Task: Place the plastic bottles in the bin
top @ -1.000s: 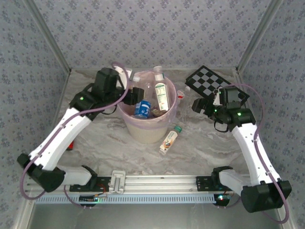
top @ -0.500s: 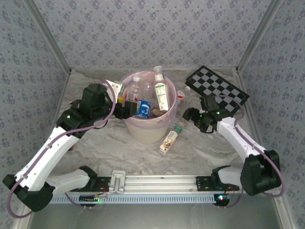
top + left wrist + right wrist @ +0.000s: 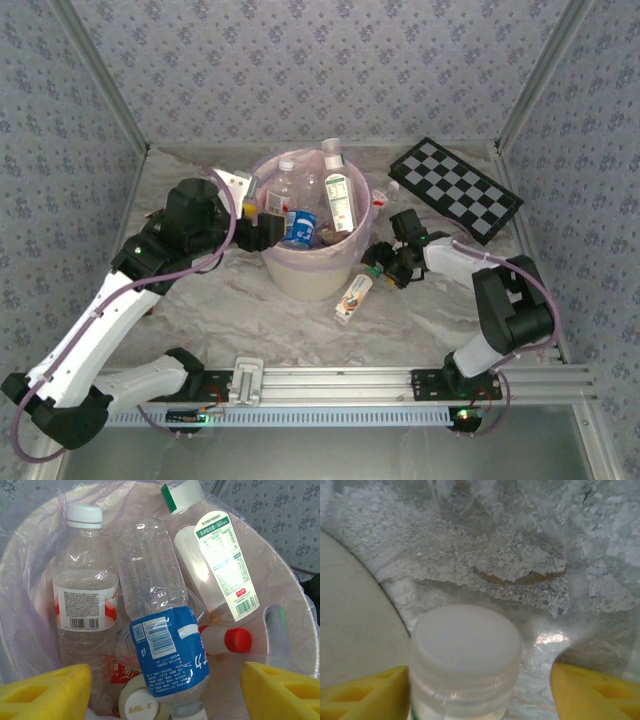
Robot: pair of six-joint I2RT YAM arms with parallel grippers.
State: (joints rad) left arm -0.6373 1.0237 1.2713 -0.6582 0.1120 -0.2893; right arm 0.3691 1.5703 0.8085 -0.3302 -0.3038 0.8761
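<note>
I see left gripper (image 3: 162, 695) spread apart over bin (image 3: 300, 282), bottles (image 3: 160, 645) inside. Right gripper (image 3: 480, 695) apart, straddling cap (image 3: 466, 652) of lone bottle (image 3: 354, 294) lying on worktop (image 3: 250, 312) beside bin.

A robotics lab test cell: a marble-patterned surface (image 3: 250, 310) boxed in by floral-papered panels (image 3: 320, 70) on metal posts (image 3: 100, 90), robot arms (image 3: 110, 310) bolted to an aluminium rail (image 3: 340, 382), and a chequered board (image 3: 455, 188) beyond the right fingers (image 3: 590, 692).
</note>
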